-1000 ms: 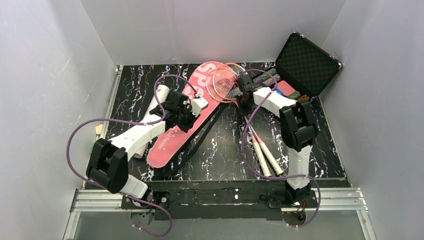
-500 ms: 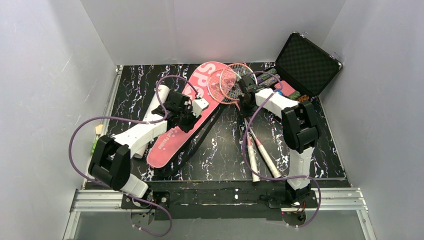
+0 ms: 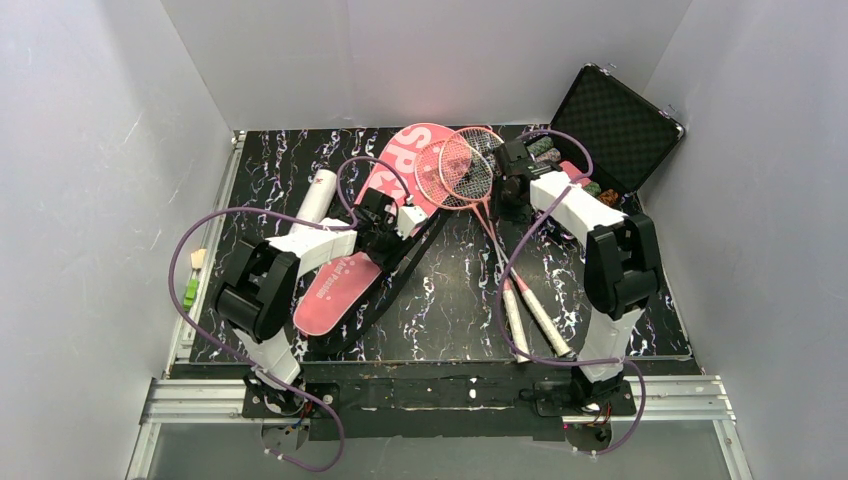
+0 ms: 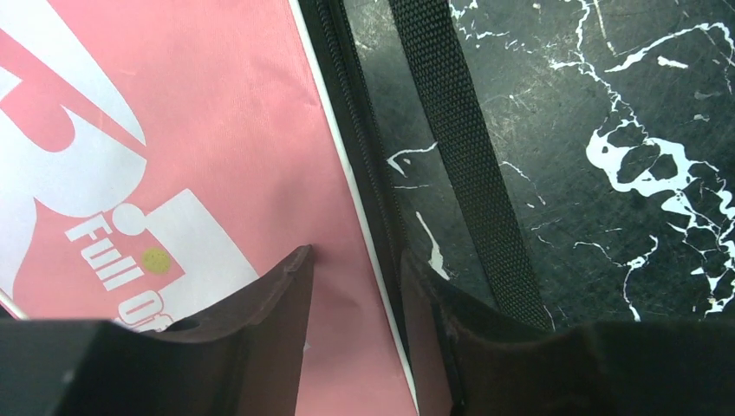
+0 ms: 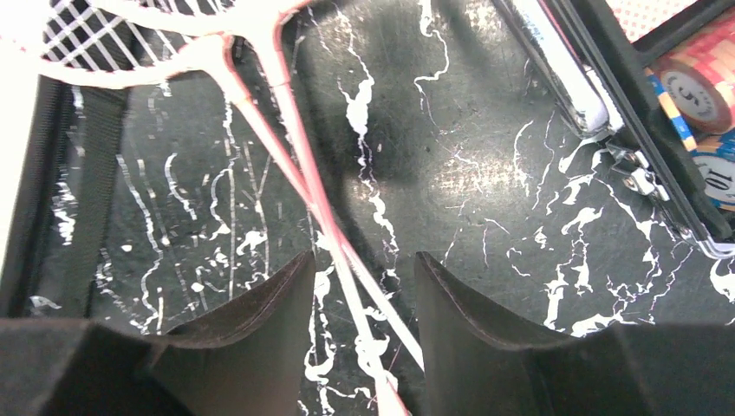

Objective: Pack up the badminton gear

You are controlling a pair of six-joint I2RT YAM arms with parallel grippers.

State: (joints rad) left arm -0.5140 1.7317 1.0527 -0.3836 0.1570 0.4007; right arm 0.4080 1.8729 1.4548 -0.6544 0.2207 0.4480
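Right end effector (image 5: 364, 257) parted, seemingly straddling racket shafts (image 5: 316, 208).

The left gripper (image 3: 392, 238) hangs over the right edge of the pink racket bag (image 3: 335, 285). The bag's wide rounded end lies beyond the gripper and its narrow end lies nearer. The white-grey tube (image 3: 312, 198) lies to the gripper's left, past the bag. The right gripper (image 3: 512, 198) sits just right of the overlapping heads of the two rackets (image 3: 458, 168). Their white handles (image 3: 530, 318) lie nearer. The open black case (image 3: 615, 125) stands to its right.
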